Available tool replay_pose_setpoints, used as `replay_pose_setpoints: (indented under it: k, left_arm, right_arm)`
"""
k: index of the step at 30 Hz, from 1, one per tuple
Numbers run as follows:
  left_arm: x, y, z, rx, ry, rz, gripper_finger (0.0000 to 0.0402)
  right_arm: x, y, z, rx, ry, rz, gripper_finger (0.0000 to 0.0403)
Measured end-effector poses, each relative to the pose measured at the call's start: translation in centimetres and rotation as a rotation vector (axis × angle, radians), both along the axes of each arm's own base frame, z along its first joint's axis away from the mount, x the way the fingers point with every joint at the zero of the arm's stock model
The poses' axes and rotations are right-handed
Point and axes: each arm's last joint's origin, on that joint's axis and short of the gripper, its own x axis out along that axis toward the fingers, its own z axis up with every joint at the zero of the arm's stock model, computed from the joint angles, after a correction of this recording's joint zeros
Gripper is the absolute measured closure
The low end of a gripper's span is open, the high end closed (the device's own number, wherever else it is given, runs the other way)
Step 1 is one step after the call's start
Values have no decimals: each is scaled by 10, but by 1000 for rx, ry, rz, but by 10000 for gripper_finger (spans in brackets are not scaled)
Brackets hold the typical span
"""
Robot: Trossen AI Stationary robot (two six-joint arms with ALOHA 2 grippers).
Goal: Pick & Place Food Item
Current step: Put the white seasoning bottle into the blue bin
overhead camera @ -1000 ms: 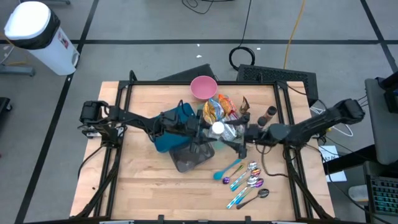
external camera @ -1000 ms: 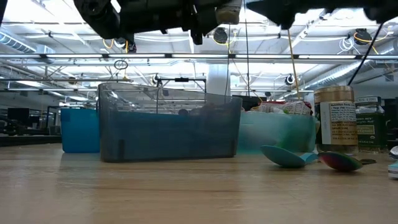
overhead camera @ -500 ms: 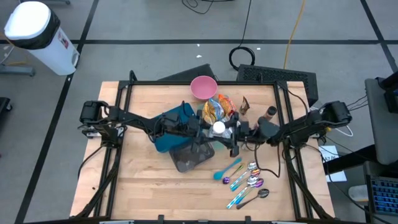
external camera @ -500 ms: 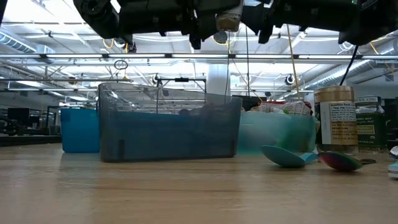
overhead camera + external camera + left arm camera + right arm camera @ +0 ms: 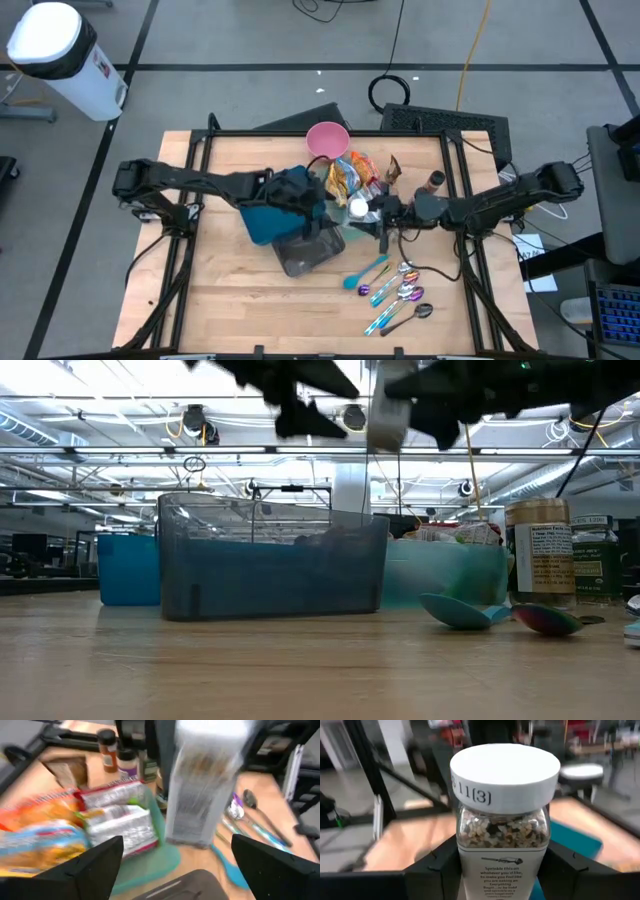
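Note:
A seasoning jar with a white lid and a clear body full of grainy spice hangs high over the middle of the table. It also shows in the high view and the low view. My right gripper reaches in from the table's right and is shut on it. My left gripper stands open just left of the jar, its fingers wide on either side and apart from it. In the high view it hovers over the bins. My right gripper pinches the jar's clear body below the lid between its two fingers, one on each side. The fingers come in level from the table's right side. The jar stands upright, lid up, lifted clear above the bins.
A grey bin and a blue bin sit under the grippers. A teal tray holds snack packets. A pink bowl stands at the far edge, spice bottles at the right, and several spoons lie near the front right.
My left gripper has opened and let go of the jar, tipped downward and drawn back a little toward the table's left. My right gripper has shut on the jar and sunk slightly; the jar now hangs lower, in the right gripper alone.

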Motion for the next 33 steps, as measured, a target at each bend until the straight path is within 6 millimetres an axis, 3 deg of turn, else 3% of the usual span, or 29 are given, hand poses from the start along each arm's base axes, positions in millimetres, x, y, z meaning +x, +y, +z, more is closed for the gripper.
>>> replay_pose_setpoints:
  k: [6,10,13,17,23,28,33]
  left_arm:
    - [3,-9,63,118,-13,-48,121]
    - [7,-14,78,148,-40,-77,163]
    - [10,-14,72,157,-9,-86,171]
    - [21,-12,54,157,56,-75,157]
    - [34,-10,35,268,116,23,97]
    - [32,-11,36,219,115,-7,60]
    - [30,-14,38,108,109,-169,44]
  right_arm:
    - [1,0,-10,36,73,-3,215]
    - [4,1,-16,33,98,-1,215]
    - [8,2,-14,34,89,0,215]
    - [17,4,-13,23,102,54,215]
    - [31,7,-22,3,165,76,215]
    - [36,8,-24,-15,193,77,215]
    - [36,8,-25,-21,206,78,215]
